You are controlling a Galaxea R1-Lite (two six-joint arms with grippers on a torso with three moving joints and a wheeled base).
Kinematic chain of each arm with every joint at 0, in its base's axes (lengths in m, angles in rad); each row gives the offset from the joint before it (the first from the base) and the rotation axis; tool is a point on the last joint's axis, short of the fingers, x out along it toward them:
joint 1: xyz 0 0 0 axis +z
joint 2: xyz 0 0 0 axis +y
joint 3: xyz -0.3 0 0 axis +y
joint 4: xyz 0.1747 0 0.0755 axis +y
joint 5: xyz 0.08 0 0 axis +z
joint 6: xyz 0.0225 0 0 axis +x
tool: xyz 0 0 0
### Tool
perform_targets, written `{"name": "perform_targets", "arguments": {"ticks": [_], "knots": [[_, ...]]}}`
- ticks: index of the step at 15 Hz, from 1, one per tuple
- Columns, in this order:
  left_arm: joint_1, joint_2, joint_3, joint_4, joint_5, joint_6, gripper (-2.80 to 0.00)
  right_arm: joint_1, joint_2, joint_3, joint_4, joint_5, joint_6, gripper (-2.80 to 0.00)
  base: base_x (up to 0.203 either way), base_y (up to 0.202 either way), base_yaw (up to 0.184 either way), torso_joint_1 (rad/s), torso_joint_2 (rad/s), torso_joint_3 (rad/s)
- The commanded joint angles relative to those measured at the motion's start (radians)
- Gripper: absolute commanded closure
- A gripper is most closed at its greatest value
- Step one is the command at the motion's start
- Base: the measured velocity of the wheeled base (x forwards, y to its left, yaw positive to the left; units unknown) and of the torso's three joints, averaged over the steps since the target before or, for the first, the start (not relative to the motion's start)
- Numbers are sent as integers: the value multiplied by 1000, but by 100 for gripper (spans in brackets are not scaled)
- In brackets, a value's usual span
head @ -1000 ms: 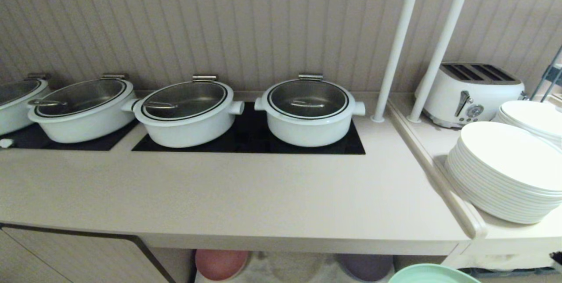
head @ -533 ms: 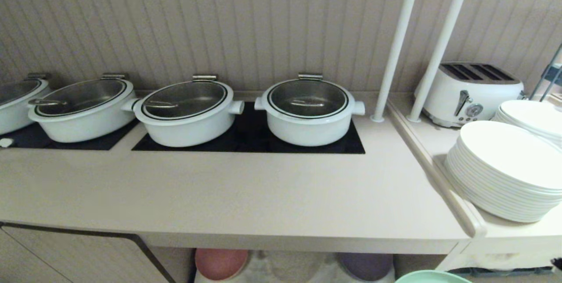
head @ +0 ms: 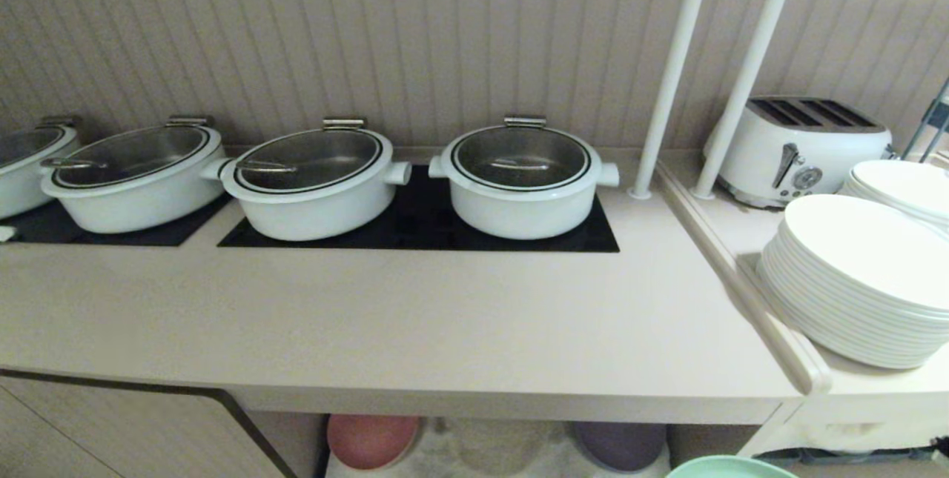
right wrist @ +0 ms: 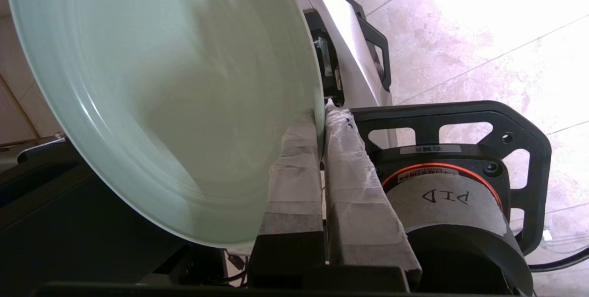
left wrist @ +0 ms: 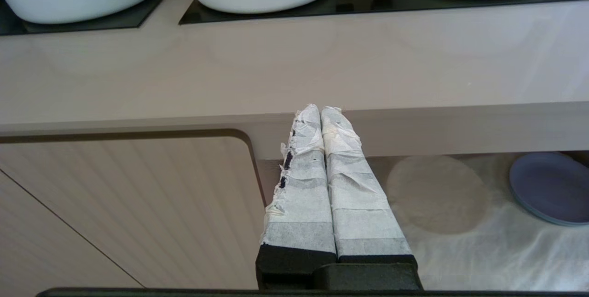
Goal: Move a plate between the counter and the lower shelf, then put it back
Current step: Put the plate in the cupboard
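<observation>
Plate (right wrist: 152, 94) is clamped by its rim in right gripper (right wrist: 322, 117), held below counter (head: 415, 330) front edge, w/ only its rim seen at right. Left gripper (left wrist: 320, 112) is pressed closed, empty, parked before counter edge.
</observation>
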Motion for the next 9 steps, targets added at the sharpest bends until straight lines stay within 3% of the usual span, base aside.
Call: {"name": "perform_targets", "arguments": {"ticks": [1,9], "knots": [[0,0,0,-1,0,0,0,0,-1,0,3,1,2,0,0,0,0,-136,287,137],[0,0,0,0,0,0,0,0,-18,14,3,1,1,0,0,0,0,-140,301,156]]}}
